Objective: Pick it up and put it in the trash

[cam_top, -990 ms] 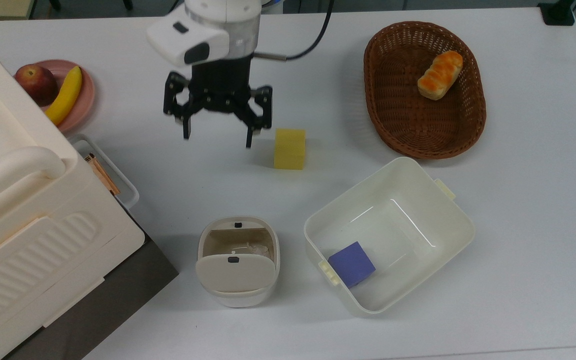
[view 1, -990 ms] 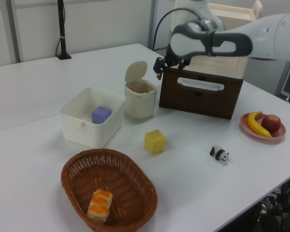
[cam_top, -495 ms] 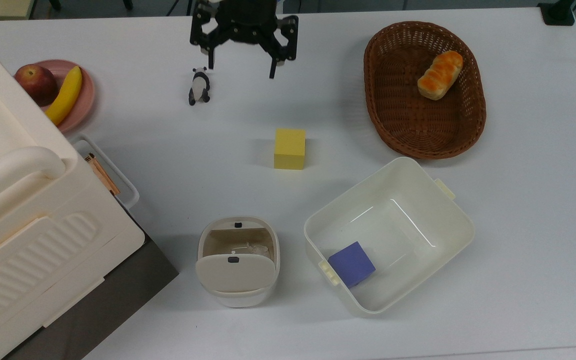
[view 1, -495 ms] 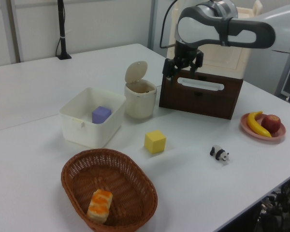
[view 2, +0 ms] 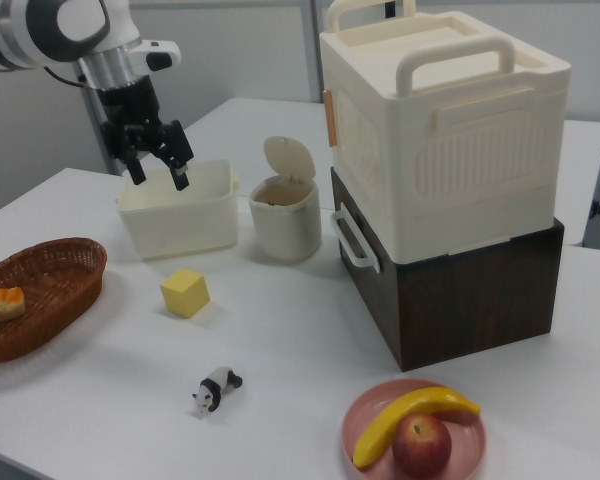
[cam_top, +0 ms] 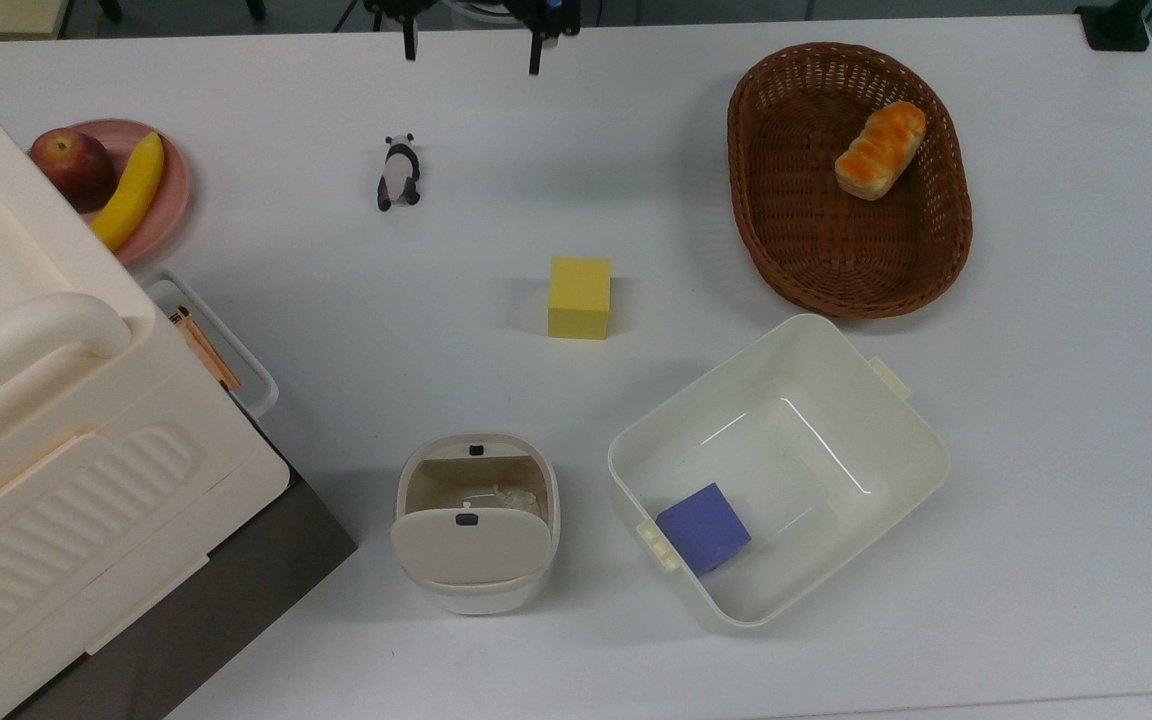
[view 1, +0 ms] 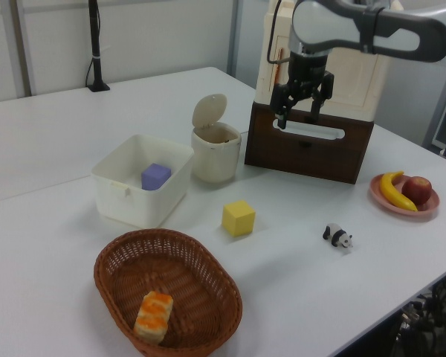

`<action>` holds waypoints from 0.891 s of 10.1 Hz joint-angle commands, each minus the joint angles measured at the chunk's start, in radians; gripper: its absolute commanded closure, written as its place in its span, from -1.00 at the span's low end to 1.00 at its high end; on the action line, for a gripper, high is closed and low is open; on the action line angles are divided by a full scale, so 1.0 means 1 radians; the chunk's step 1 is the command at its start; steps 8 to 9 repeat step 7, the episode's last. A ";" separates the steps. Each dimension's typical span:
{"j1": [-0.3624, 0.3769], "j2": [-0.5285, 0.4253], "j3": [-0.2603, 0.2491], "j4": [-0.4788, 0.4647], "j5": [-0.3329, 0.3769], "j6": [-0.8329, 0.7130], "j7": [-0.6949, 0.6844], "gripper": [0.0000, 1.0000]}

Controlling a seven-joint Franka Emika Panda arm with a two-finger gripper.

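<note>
My pincer (view 2: 157,172) raised, fingers apart, empty. Paper ball (cam_top: 514,495) inside trash (cam_top: 476,590), lid up, well below me.

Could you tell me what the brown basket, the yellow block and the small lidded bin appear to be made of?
The brown basket looks like woven wicker or rattan: its crossing strands show. The yellow block looks like matte foam or sponge, with soft edges and no shine, though painted wood is possible. The small lidded bin looks like smooth cream plastic with moulded rounded corners.
</note>
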 commanded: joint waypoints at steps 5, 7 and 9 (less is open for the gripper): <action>0.023 -0.019 -0.052 0.014 0.057 -0.064 -0.097 -1.00; 0.022 -0.019 -0.053 0.014 0.058 -0.064 -0.100 -1.00; 0.022 -0.019 -0.053 0.014 0.058 -0.064 -0.100 -1.00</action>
